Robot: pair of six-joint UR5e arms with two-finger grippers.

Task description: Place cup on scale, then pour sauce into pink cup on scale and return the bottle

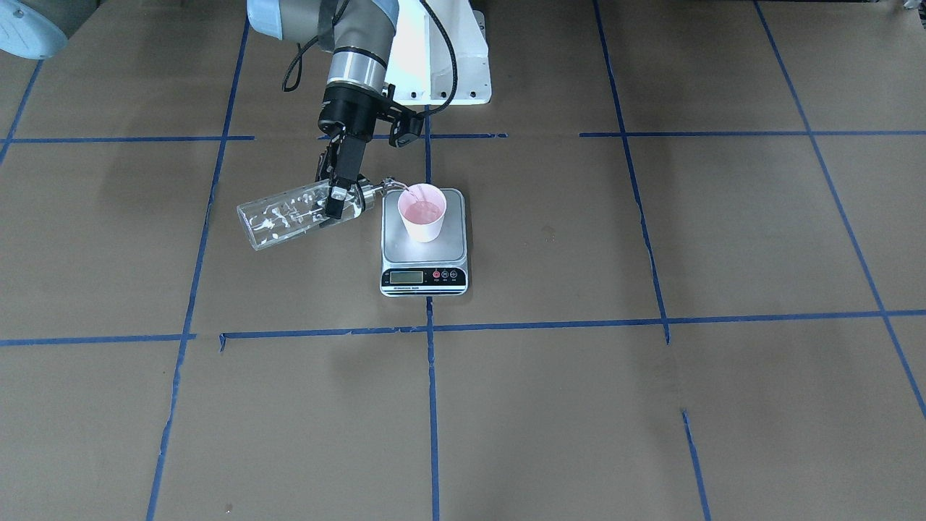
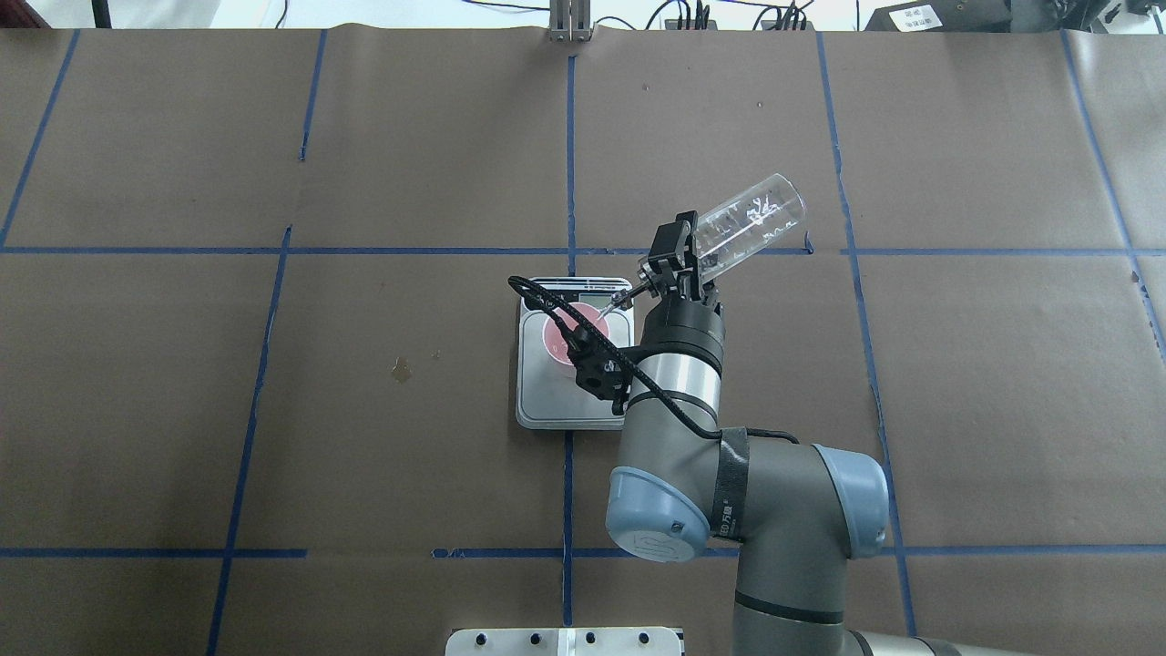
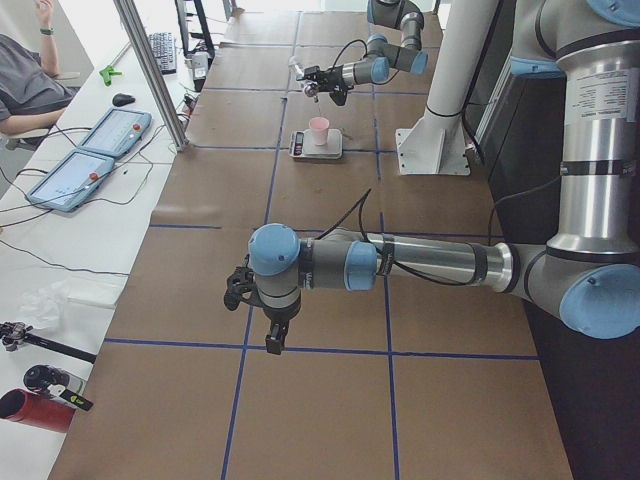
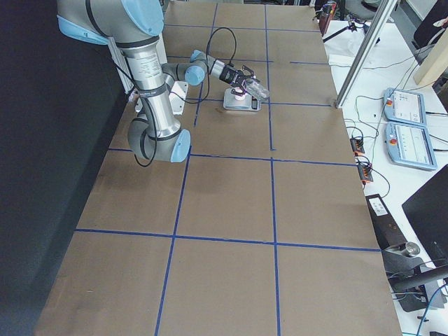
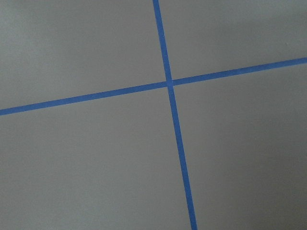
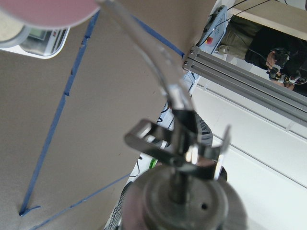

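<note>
Pouring step: right gripper [image 1: 338, 206], clamped on the tilted bottle [image 1: 289, 213], holds the spout [image 1: 387, 186] over the cup [image 1: 424, 213], which stands on the scale [image 1: 427, 252] mid-worktop, well clear of every edge; the next move, by judgement, calls for righting and returning the bottle (whether the left gripper [image 3: 274, 340] is parted cannot be told).

Tilted bottle [image 1: 286, 215] over cup [image 1: 425, 226] rim

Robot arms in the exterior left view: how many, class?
2. The left arm is near, stretched over the table; the right arm is far, holding the bottle tilted toward the cup.
</note>
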